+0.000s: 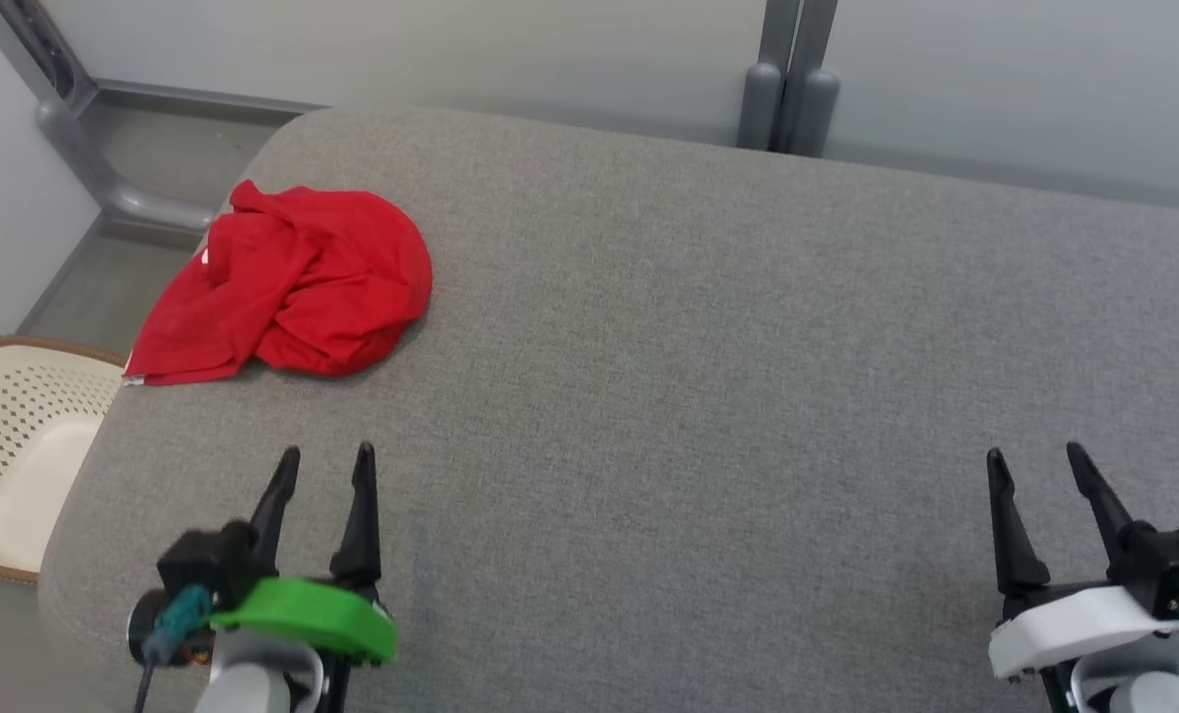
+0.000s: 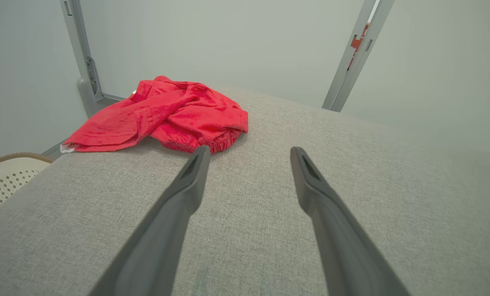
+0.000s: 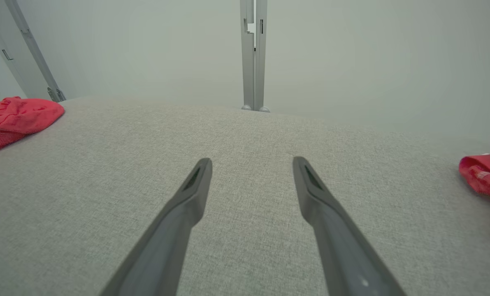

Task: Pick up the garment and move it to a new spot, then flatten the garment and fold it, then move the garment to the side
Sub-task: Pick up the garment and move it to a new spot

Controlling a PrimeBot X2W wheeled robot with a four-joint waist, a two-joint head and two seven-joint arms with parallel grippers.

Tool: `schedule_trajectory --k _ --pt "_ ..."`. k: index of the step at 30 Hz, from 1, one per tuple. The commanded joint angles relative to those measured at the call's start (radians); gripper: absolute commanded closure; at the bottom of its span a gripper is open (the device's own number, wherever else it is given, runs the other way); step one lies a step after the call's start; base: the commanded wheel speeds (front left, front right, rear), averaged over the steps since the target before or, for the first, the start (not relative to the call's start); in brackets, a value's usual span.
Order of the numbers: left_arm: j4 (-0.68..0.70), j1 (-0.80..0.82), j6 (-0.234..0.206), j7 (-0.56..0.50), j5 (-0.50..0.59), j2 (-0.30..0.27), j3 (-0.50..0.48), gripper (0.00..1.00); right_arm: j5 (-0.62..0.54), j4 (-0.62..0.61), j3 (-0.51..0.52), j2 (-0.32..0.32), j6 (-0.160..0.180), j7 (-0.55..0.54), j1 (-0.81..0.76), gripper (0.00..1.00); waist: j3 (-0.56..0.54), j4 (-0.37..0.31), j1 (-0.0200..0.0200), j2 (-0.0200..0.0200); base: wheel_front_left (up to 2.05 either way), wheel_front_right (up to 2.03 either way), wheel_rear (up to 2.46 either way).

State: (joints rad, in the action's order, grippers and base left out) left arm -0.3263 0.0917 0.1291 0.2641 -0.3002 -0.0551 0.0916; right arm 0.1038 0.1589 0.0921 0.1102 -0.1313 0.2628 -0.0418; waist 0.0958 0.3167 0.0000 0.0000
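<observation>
The red garment lies crumpled in a heap on the grey table.

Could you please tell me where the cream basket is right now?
In the head view the basket sits far left, beside the grey table's edge, nearest the red garment and left gripper.

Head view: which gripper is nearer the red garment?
Left. The left gripper is open just short of the garment, not touching it; the right gripper, also open, is far off to the garment's right.
</observation>
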Motion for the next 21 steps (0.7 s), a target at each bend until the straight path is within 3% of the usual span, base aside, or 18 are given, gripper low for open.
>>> schedule_trajectory --k 1,9,16,17,18,19,21 --pt "-0.044 0.097 0.003 -0.007 -0.013 -0.007 -0.002 0.0 0.005 -0.014 -0.001 0.022 0.001 0.002 0.039 0.0 0.162 -0.056 0.0 0.0 0.0 0.0 0.0" --pt "-0.358 0.497 -0.03 -0.12 -0.037 -0.056 -0.043 0.0 0.028 -0.042 -0.029 0.1 0.001 0.002 0.155 0.0 0.368 -0.117 0.0 0.0 0.0 0.0 0.0" --pt "-0.628 0.661 -0.086 -0.201 -0.054 -0.115 -0.083 0.0 0.042 -0.03 -0.053 0.107 0.001 0.002 0.198 0.0 0.402 -0.17 0.0 0.0 0.0 0.0 0.0" --pt "-0.653 0.668 -0.079 -0.21 -0.056 -0.119 -0.082 0.18 0.045 -0.027 -0.053 0.104 0.001 0.002 0.197 0.0 0.397 -0.175 0.0 0.0 0.0 0.0 0.0" --pt "-0.676 0.674 -0.067 -0.214 -0.071 -0.119 -0.087 0.9 0.048 -0.025 -0.051 0.098 0.001 0.002 0.196 0.0 0.39 -0.18 0.0 0.0 0.0 0.0 0.0" --pt "-0.7 0.676 -0.052 -0.226 -0.082 -0.118 -0.09 1.0 0.047 -0.021 -0.049 0.093 0.001 0.002 0.193 0.0 0.381 -0.183 0.0 0.0 0.0 0.0 0.0" --pt "-0.73 0.672 -0.034 -0.241 -0.085 -0.125 -0.076 1.0 0.049 -0.014 -0.045 0.081 0.001 0.002 0.185 0.0 0.358 -0.187 0.0 0.0 0.0 0.0 0.0"
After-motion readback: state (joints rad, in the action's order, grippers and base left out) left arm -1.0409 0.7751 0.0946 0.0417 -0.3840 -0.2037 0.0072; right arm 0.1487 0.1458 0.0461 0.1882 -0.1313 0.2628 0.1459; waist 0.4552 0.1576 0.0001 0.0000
